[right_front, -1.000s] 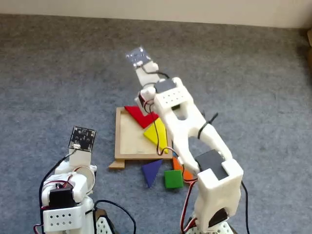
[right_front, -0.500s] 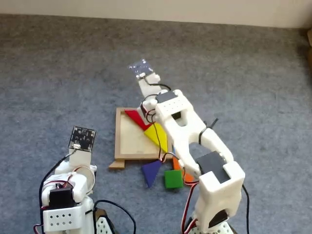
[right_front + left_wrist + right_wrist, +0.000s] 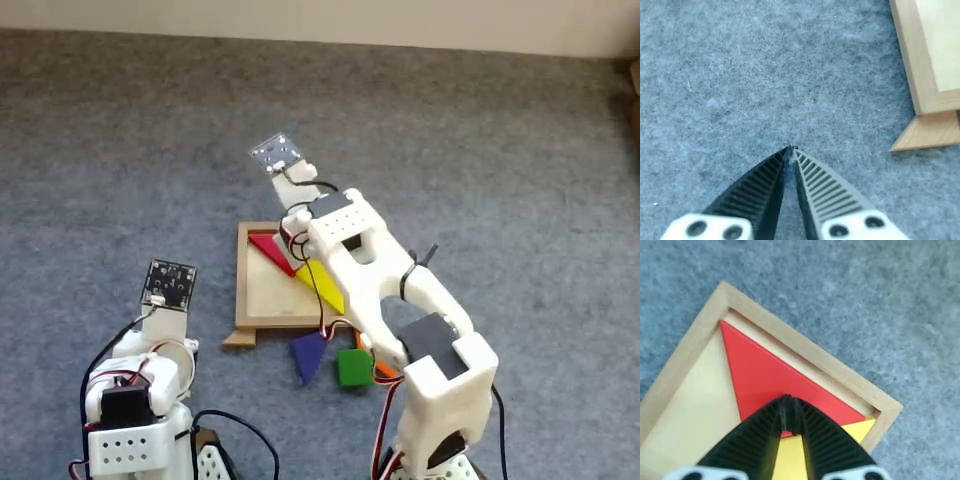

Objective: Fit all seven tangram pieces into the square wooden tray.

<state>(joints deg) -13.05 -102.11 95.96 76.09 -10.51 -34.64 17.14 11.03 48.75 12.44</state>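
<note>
Over the far half of the wooden tray [image 3: 805, 352], right gripper [image 3: 789, 400] was clenched on nothing, tips apparently resting on the red triangle [image 3: 765, 375] where it met the yellow triangle [image 3: 790, 460]. Red lay flat inside the tray, long side along the far rim. Judgement: thin, stiff, light, slick; no edge free to pinch, so press its face and slide. Left gripper [image 3: 791, 148] was closed, empty, above carpet [image 3: 740, 75] left of the tray.

Grey carpet [image 3: 120, 130] covers the whole surface. A pale wall [image 3: 400, 25] runs along its far edge, and a brown thing [image 3: 635, 90] sits at its right edge.
</note>
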